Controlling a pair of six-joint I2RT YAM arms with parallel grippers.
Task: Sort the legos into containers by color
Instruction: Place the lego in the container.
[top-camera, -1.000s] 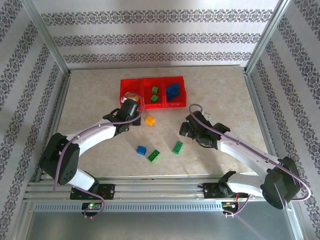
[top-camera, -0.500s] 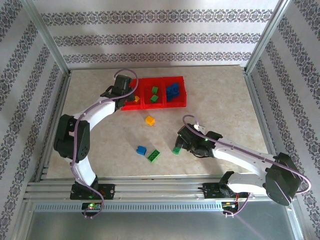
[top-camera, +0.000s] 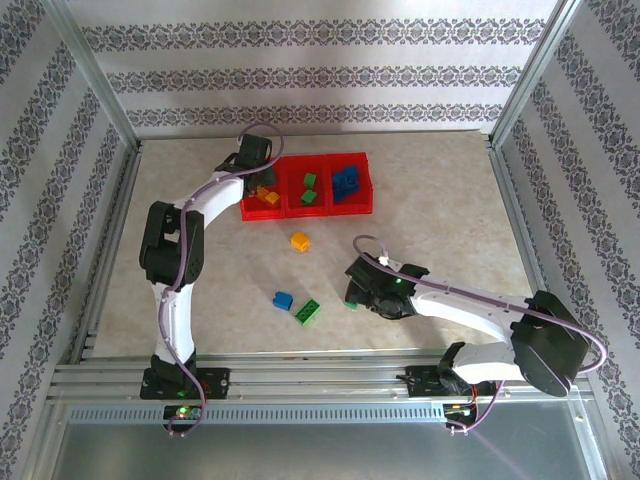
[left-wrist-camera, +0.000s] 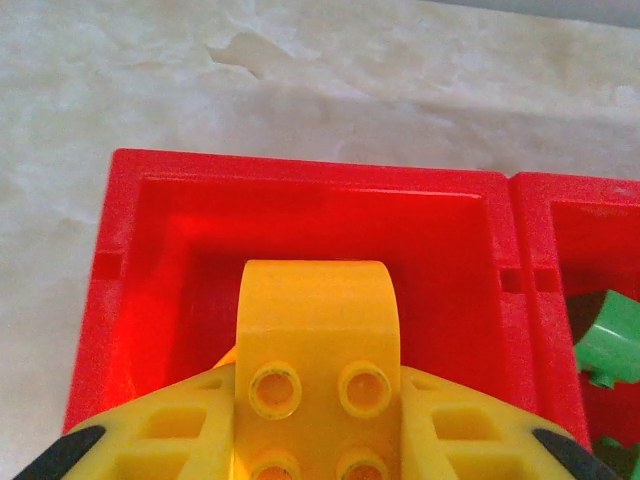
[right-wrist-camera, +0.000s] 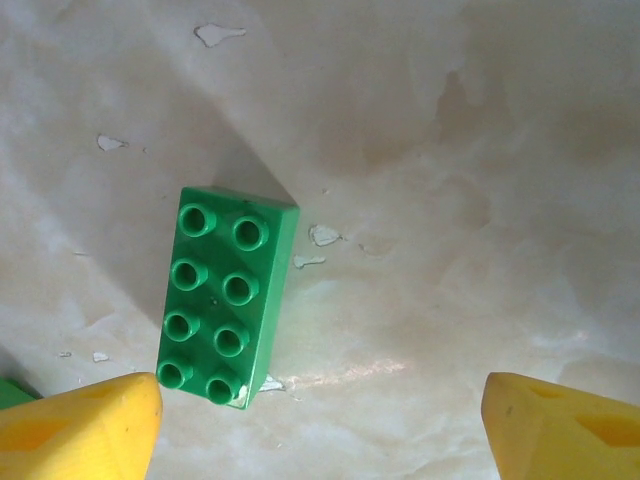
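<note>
**A:** Where is the left gripper (left-wrist-camera: 315, 425)?

**B:** It hangs above the leftmost bin (left-wrist-camera: 118, 262) of the red containers (top-camera: 330, 211). Its fingers pinch a yellow brick (left-wrist-camera: 316, 330), studs facing the wrist camera.

**A:** And the right gripper (right-wrist-camera: 325, 425)?

**B:** Its fingers are spread wide, low over the table (right-wrist-camera: 480, 150). A green eight-stud brick (right-wrist-camera: 228, 296) lies flat between them, nearer the finger on the left of the wrist view.

**A:** And the other legos?

**B:** Seen from above, green pieces (top-camera: 308, 189) sit in the middle bin (top-camera: 297, 170) and blue pieces (top-camera: 346, 180) in the right bin (top-camera: 364, 196). Loose on the table are a small yellow block (top-camera: 299, 240), a blue block (top-camera: 283, 299) and, just beside it, a green block (top-camera: 308, 311).
</note>
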